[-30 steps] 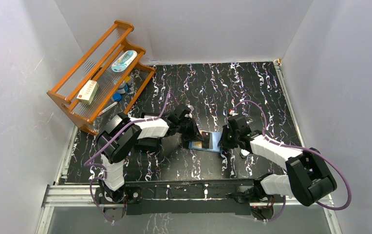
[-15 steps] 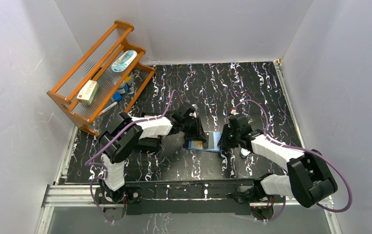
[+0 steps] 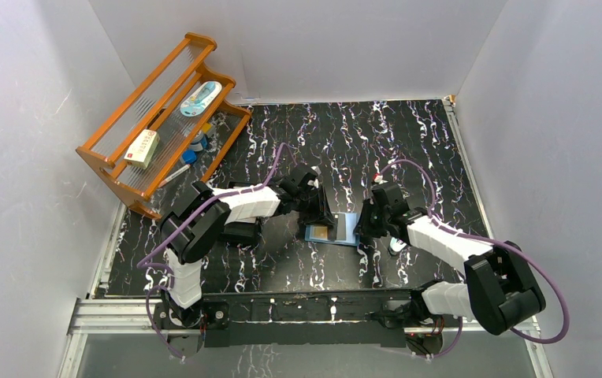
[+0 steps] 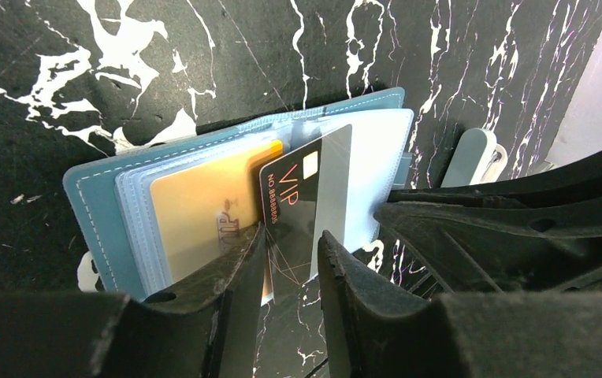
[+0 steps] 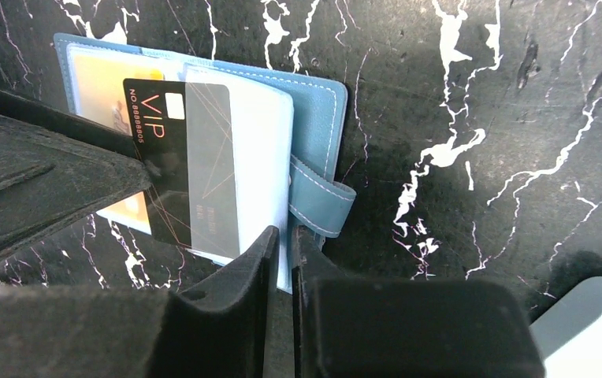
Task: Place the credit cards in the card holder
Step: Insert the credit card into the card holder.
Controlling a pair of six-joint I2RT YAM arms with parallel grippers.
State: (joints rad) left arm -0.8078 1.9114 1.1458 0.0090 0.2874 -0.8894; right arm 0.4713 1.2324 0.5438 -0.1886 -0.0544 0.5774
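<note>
Card holder [image 4: 93,197] lies open on the counter [image 4: 124,63]. Your right tool [image 5: 284,240] pinches its page edge steady, while your left tool [image 4: 291,244], jaws slightly parted, loosely straddles the half-pocketed black card [image 4: 290,189].

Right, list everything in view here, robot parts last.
table: one, black with white veining, beneath everything.
card holder: one, teal, open mid-table.
VIP card: one, black, partly in a clear holder pocket.
gold card: one, orange-gold, inside a holder pocket.
rack: one, orange wood, far left corner.
box: one, white and red, on the rack.
oval item: one, pale blue, rack's upper shelf.
small blue items: count unclear, low in the rack.
pale object: one, grey-blue, on table by right arm.
left gripper: one, black, open over the VIP card.
right gripper: one, black, closed on the card holder's edge.
</note>
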